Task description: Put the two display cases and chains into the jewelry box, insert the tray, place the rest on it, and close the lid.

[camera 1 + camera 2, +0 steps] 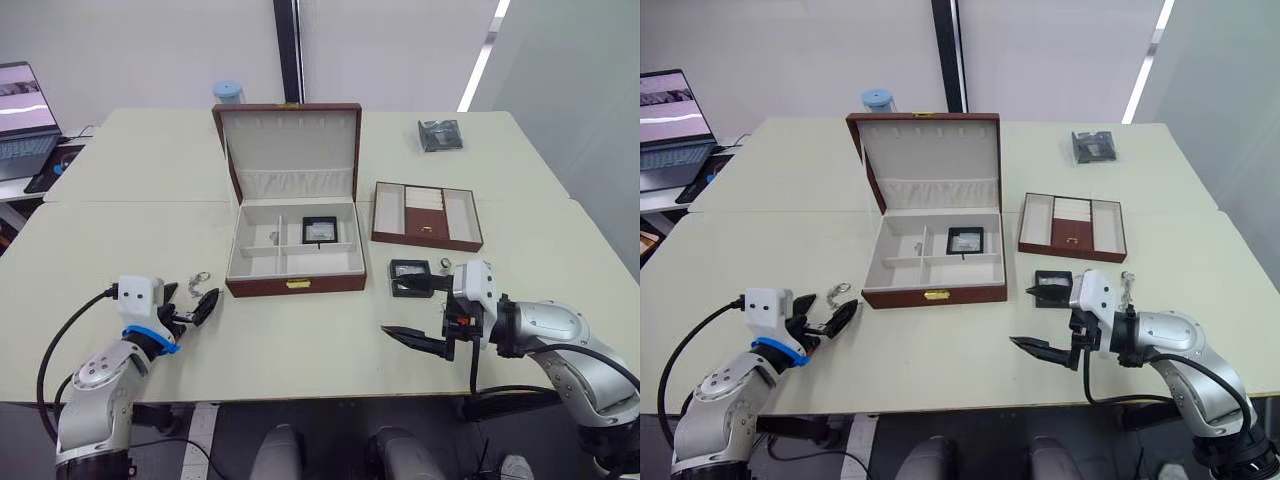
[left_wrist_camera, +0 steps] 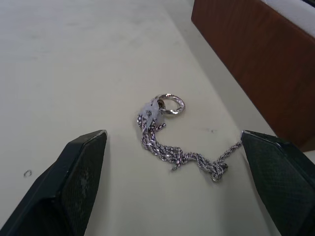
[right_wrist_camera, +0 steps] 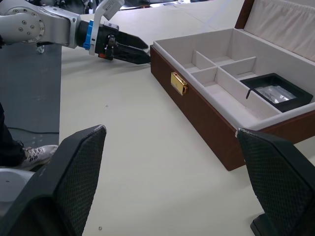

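Note:
The jewelry box (image 1: pixel 292 284) stands open mid-table with its lid (image 1: pixel 288 135) upright. One display case (image 1: pixel 320 230) lies in a rear compartment, with a small silver piece (image 1: pixel 273 237) beside it. The second display case (image 1: pixel 409 272) lies on the table right of the box, a chain (image 1: pixel 445 265) just beyond it. My right gripper (image 1: pixel 412 312) is open, its upper finger over that case's near edge. Another chain (image 2: pixel 162 147) lies left of the box, just ahead of my open left gripper (image 1: pixel 192 303), untouched. The tray (image 1: pixel 427 238) sits right of the box.
A dark grey packet (image 1: pixel 440 135) lies at the far right of the table. A blue-capped bottle (image 1: pixel 228 92) stands behind the lid. An open laptop (image 1: pixel 22 125) is on a side table at the far left.

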Controlling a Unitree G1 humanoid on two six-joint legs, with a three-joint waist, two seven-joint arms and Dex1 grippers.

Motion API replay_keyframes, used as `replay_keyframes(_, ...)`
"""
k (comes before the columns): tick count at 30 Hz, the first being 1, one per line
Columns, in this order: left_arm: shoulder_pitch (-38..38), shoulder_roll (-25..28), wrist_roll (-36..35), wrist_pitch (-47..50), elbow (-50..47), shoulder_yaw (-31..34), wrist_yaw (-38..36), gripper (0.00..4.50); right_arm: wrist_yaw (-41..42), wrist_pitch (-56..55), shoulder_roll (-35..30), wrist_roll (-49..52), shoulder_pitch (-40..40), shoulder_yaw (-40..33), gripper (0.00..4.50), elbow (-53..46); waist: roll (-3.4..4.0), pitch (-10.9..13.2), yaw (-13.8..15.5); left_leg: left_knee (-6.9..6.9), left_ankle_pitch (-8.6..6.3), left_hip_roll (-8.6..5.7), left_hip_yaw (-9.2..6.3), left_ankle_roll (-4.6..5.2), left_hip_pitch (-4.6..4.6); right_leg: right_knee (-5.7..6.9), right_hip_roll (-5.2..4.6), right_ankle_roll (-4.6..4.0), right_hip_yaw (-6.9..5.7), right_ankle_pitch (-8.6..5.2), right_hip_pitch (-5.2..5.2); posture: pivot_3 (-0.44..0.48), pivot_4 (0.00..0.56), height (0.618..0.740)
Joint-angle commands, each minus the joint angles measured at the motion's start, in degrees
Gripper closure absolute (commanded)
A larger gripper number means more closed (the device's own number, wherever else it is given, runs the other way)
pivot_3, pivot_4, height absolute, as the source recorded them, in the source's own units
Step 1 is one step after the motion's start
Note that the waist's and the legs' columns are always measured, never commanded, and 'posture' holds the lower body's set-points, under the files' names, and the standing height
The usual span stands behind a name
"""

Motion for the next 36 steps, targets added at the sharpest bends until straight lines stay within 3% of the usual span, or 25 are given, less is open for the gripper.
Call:
replay_keyframes(1, -0.9, 1.1, 1.2, -1.0, 2.5, -1.6, -1.2, 0.01, -0.3, 0.2, 0.0, 0.7, -0.7, -0.5, 0.0, -2.2, 0.01, 0.0, 0.0, 0.0, 0.0, 0.0, -0.01, 0.0, 0.0, 0.0, 0.0, 0.0, -0.01, 0.0, 0.0, 0.0, 0.15, 0.74)
replay_keyframes(10, 0.4, 1.8, 1.6, 0.0, 3.6, -2.6, -1.9, 0.01, -0.3, -0.7, 0.1, 0.5, 0.7, -0.6, 0.0, -2.3, 0.08, -0.1, 0.0, 0.0, 0.0, 0.0, 0.01, 0.0, 0.02, 0.0, -0.03, 0.0, 0.0, 0.0, 0.02, 0.0, 0.15, 0.74)
replay_keyframes(13, 0.1, 1.7, 1.5, 0.2, 4.3, -2.5, -1.9, 0.6, 0.0, -1.2, 0.1, 0.1, 1.0, -0.5, 0.0, -2.0, 0.19, -0.1, 0.0, 0.0, 0.0, 0.0, 0.01, 0.0, 0.04, 0.0, -0.03, 0.0, 0.01, 0.0, 0.03, 0.0, 0.15, 0.74)
replay_keyframes(26, -0.4, 1.8, 1.7, -1.2, 6.3, -1.9, -2.0, 4.45, 1.0, -2.8, -0.1, -0.8, 0.9, -0.1, 0.0, -0.7, 0.36, -0.3, 0.0, -0.01, 0.0, 0.0, 0.02, 0.0, 0.14, 0.02, -0.01, 0.0, 0.02, 0.0, 0.1, 0.0, 0.15, 0.74)
replay_keyframes(36, 0.5, 2.9, -1.6, -1.3, 4.1, 0.7, -3.4, 4.48, 1.6, -3.5, 0.0, -1.0, 0.5, -0.5, 0.0, 0.0, 0.37, -0.3, -0.3, -0.03, 0.0, 0.02, 0.05, 0.0, 0.29, 0.04, 0.0, 0.0, 0.04, 0.0, 0.22, 0.0, 0.15, 0.74)
